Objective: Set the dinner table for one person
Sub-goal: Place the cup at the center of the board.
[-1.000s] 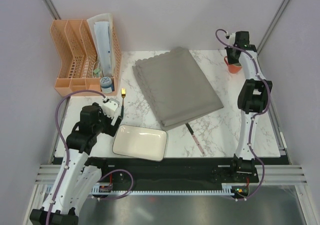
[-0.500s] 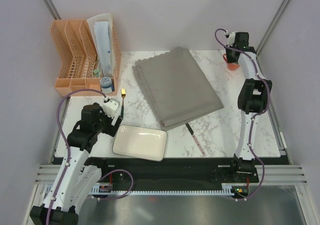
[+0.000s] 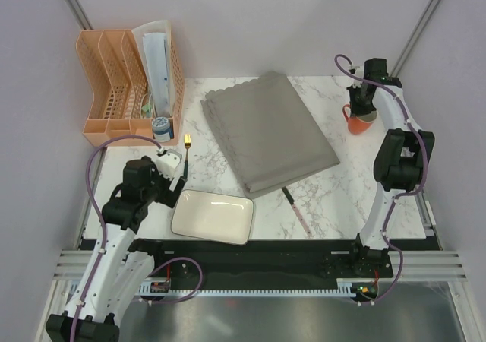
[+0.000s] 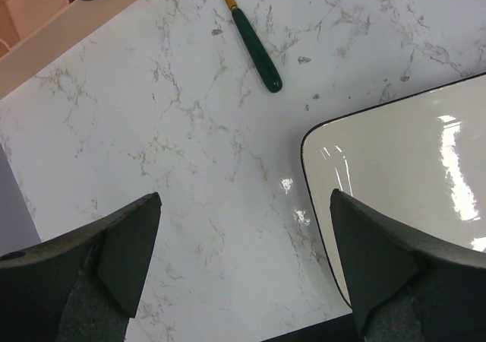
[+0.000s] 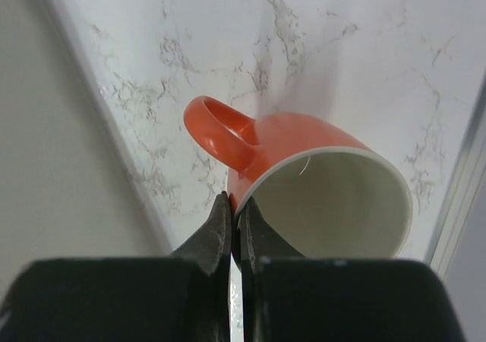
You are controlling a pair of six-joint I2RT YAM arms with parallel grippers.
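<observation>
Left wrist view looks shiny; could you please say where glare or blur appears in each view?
Left wrist: white glare streaks on the plate and a glint on the dinner table; right wrist: the mug is sharp, with a soft grey shadow on the marble above it; top external: even light, no strong glare.

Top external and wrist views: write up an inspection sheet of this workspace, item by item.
Surface: white marble table, no spills seen.
Job's things: grey placemat at centre; white plate at the near edge; orange mug far right; green-handled utensil left of the placemat; thin utensil by the placemat's near corner.
Clutter: orange file rack holding papers and a small tin.
Grippers: left gripper open over bare table beside the plate; right gripper shut on the mug's rim.
Cables: purple cable on each arm, no snag seen.
Surroundings: grey walls.
</observation>
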